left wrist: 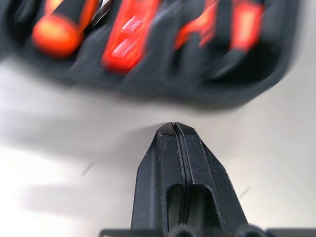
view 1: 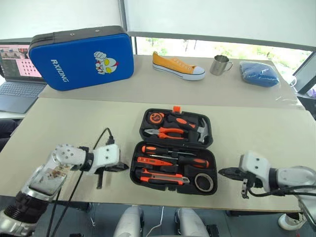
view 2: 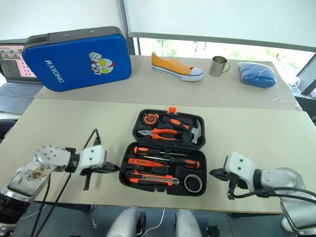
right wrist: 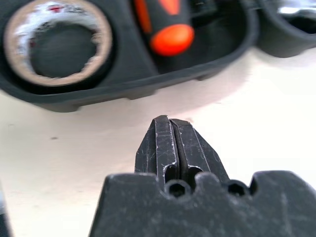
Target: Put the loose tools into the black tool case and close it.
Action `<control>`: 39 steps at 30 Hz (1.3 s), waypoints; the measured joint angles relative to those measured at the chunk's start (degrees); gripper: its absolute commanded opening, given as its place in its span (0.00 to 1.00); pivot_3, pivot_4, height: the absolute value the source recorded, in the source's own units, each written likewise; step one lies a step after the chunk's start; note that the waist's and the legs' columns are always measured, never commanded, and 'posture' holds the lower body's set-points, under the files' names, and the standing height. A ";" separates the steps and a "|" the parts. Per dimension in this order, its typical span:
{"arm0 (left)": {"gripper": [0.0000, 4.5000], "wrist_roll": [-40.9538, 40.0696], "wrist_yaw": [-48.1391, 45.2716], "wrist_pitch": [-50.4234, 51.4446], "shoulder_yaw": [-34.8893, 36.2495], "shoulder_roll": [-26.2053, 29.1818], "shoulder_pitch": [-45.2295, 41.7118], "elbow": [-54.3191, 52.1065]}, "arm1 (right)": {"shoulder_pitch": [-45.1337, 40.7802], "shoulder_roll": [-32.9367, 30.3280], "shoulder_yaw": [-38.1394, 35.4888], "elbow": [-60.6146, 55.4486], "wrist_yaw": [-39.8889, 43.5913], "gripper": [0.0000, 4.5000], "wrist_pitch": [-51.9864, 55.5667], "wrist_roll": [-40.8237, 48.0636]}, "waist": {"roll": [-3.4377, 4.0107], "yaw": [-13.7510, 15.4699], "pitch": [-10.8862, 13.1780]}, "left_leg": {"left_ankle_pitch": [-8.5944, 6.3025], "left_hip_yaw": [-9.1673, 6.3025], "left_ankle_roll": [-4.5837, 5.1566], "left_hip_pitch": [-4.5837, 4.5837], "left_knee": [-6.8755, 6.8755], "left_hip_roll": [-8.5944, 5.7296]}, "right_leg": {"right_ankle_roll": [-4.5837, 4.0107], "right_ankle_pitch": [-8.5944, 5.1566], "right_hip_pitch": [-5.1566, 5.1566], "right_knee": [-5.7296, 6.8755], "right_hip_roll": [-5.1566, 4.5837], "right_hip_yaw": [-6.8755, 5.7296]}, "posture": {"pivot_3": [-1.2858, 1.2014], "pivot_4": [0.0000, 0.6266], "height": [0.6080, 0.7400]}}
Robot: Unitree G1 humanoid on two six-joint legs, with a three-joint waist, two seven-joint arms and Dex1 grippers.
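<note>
Tools appear seated in black tool case (view 1: 174, 152), though slot fit unclear. Case open. Left gripper (view 1: 124, 168), right gripper (view 1: 223, 172) flank it, fingers together, empty. Next: fold lid over, latch.

**Daylit scene, wrist views blurred**

Scene is lit evenly by daylight from the window (view 1: 222, 49) at back; the pale table (view 1: 74, 123) is rendered bright, w/ soft shadows only. Head views are kept sharp. In left wrist view the black tool case (left wrist: 163, 74) is smeared by blur. In right wrist view it is softly defocused.
</note>
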 measured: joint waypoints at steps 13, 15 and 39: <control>0.01 -0.61 1.11 3.76 -0.82 -6.18 -6.22 2.42 | -8.80 2.36 6.82 3.84 -0.38 0.00 1.21 -1.94 | -0.01 -0.81 0.00 | -0.01 -0.01 0.01 -0.06 -0.02 0.03 | -0.01 0.01 -0.09 0.05 0.01 0.01 | 0.52 0.24 1.00; 0.01 -1.34 -0.64 4.66 -1.22 -5.02 -3.54 -0.11 | -8.75 2.36 6.81 3.49 -0.30 0.00 1.75 -1.83 | 0.00 -0.81 0.00 | -0.01 0.00 0.01 -0.06 -0.02 0.04 | -0.01 0.01 -0.09 0.04 0.00 0.02 | 0.52 0.24 1.00; 0.69 -8.77 3.26 30.05 6.39 -2.78 -14.74 12.18 | -14.97 0.82 0.04 3.60 -3.16 0.57 18.78 5.31 | -0.03 -0.35 0.02 | 0.01 -0.05 0.00 -0.06 0.09 0.03 | -0.02 0.04 -0.05 0.07 0.04 -0.08 | 0.52 0.24 1.00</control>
